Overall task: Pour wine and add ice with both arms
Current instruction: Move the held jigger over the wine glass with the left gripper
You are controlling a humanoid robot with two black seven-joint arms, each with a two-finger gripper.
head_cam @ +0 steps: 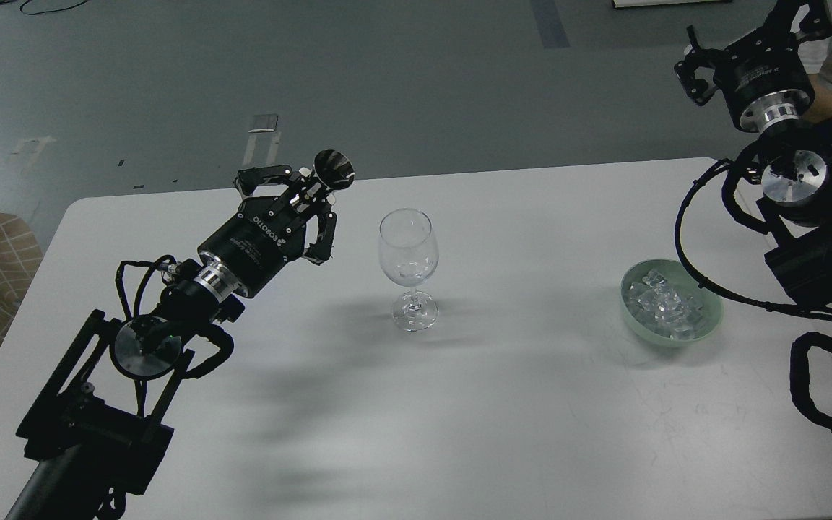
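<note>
Left gripper (300,209) clamps a dark funnel-shaped object (326,177) just left of an upright wine glass (408,267) at mid-table (503,433); ice (665,303) fills a green bowl (705,321) further right, while the raised right gripper (698,68) shows its prongs too unclearly to tell.

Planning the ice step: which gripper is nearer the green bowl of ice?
Right. The right gripper hangs up beyond the green bowl; the left gripper is far left of it, past the wine glass.
</note>
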